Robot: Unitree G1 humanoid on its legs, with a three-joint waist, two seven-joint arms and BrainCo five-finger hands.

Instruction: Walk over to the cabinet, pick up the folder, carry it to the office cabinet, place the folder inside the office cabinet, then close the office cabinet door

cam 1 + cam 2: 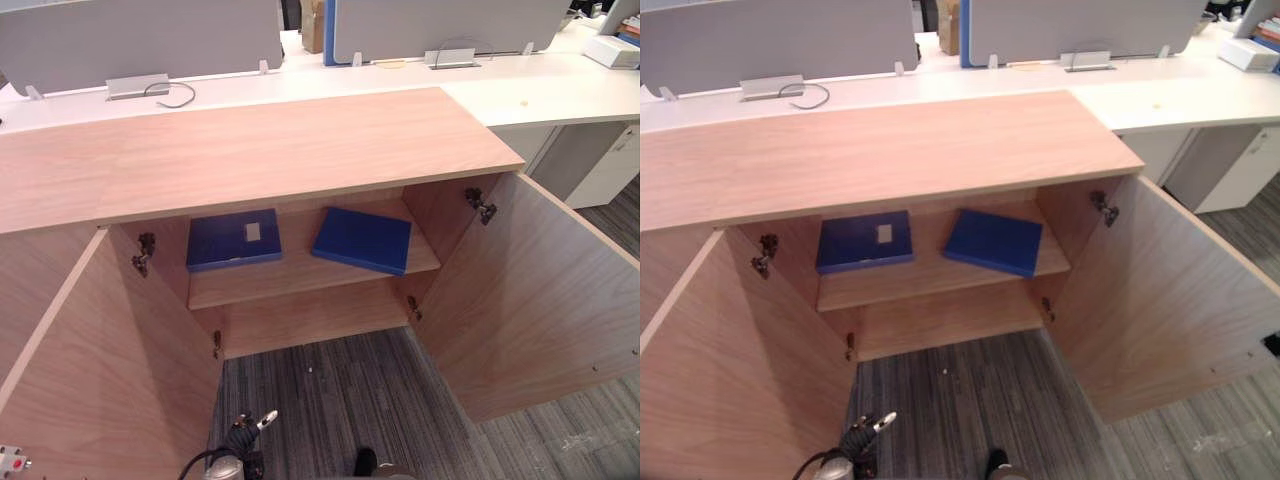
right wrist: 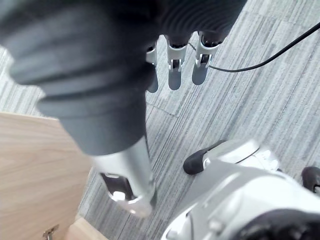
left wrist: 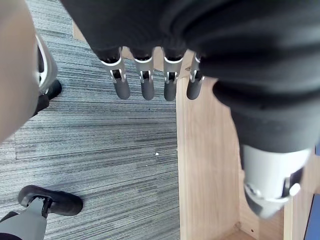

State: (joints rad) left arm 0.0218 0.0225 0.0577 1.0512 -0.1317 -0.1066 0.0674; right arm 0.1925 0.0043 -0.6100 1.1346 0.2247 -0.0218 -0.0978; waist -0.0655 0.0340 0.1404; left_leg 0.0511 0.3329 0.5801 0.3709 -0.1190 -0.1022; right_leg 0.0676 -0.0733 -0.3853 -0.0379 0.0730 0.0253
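Observation:
Two blue folders lie flat on the shelf point(image 1: 300, 278) of an open wooden cabinet point(image 1: 250, 150). The left folder point(image 1: 233, 240) carries a small white label. The right folder point(image 1: 362, 240) is plain and lies skewed, one corner near the shelf's front edge. Both cabinet doors stand wide open, the left door point(image 1: 100, 370) and the right door point(image 1: 530, 290). My left hand point(image 3: 145, 85) hangs beside the left door's edge with straight fingers over the carpet, holding nothing. Off to the other side, my right hand point(image 2: 175, 72) also hangs open and empty above the carpet, near the right door point(image 2: 30, 170).
Behind the cabinet runs a white desk point(image 1: 520, 90) with grey partition screens point(image 1: 150, 40) and cable boxes. A white drawer unit point(image 1: 610, 170) stands at the right. Grey striped carpet point(image 1: 350, 400) lies between the open doors.

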